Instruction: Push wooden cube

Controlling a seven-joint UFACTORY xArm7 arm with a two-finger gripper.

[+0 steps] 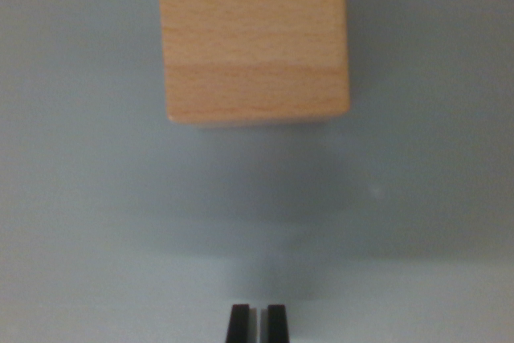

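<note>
Straight ahead of the tool [257,323], toward the top of the wrist view, sits the wooden cube [255,38]. It rests on the pale grey desk [88,222], and its upper part is cut off by the picture's edge. Two faces show: a broad top face with fine horizontal grain, and below it a narrower, slightly darker face turned toward the tool. The cube's lower edge runs nearly level across the view, with the lower right corner a little rounded.

Only the two black fingertips [238,325] of the tool show, at the very bottom of the view and straight below the cube's middle. They stand upright and parallel, drawn almost together with just a thin pale slit between them, and they grasp nothing. A bare stretch of desk lies between the tips and the cube, so tool and cube are apart and not touching. A soft grey shadow spreads over the desk below the cube and reaches down toward the fingertips. The whole picture is slightly blurred, so finer surface marks cannot be told.
</note>
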